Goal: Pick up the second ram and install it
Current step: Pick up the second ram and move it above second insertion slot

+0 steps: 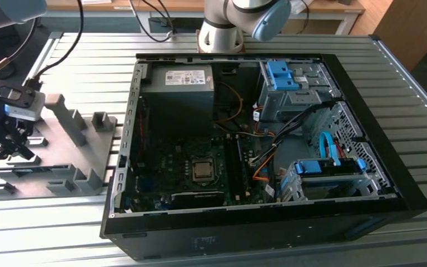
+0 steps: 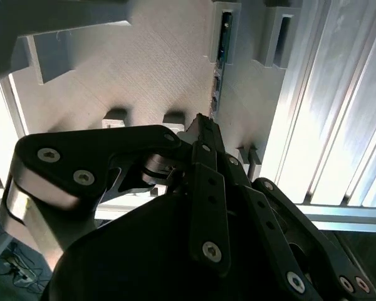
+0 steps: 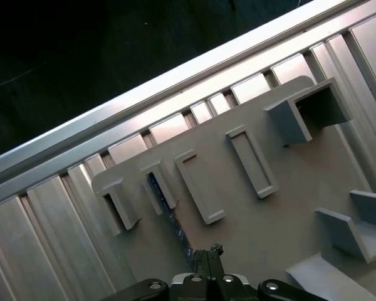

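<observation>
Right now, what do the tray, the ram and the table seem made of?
The tray looks like matte grey plastic: dull, uniform surface. The second ram looks like dark circuit board, thin and flat. The table is probably aluminium: grooved, bright brushed sheen.

The arm stands on its base at the far side, with its wrist out at the exterior view's left, pointing downward. The gripper hangs low. In both wrist views its fingers meet at the tips, pinched on the edge of the second ram.
</observation>
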Available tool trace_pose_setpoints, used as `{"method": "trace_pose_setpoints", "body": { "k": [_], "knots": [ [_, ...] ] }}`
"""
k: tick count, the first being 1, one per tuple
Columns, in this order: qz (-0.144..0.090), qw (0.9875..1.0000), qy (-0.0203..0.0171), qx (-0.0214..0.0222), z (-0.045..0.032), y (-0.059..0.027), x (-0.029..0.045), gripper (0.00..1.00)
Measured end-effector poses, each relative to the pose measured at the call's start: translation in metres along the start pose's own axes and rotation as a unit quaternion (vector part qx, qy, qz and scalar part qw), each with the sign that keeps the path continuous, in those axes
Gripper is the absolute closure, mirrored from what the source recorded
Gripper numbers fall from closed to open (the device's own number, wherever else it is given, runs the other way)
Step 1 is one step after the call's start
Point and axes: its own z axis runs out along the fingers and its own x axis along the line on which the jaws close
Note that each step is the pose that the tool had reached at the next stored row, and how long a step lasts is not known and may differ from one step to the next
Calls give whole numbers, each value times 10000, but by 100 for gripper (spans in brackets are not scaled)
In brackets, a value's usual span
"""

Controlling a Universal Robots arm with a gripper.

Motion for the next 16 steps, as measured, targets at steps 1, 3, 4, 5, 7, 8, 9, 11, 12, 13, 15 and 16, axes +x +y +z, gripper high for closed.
{"method": "trace_pose_setpoints", "body": {
  "k": [1,3,4,5,7,8,9,11,12,13,15,16],
  "knots": [
    [-37,10000,0,-1,0,0,0,90],
    [-112,9999,0,-3,0,0,0,90],
    [-148,9999,0,-4,0,0,0,90],
    [-186,9998,0,-5,0,0,0,90],
    [-259,9997,1,-8,0,0,0,90],
    [-294,9996,1,-8,0,0,0,90],
    [-329,9995,0,-9,0,0,0,90],
    [-398,9992,1,-11,0,0,0,90],
    [-431,9991,0,-12,0,0,0,90],
    [-468,9989,1,-13,0,0,0,90],
    [-535,9986,1,-15,0,0,0,90],
    [-568,9984,1,-16,0,0,0,90]
  ]
}}
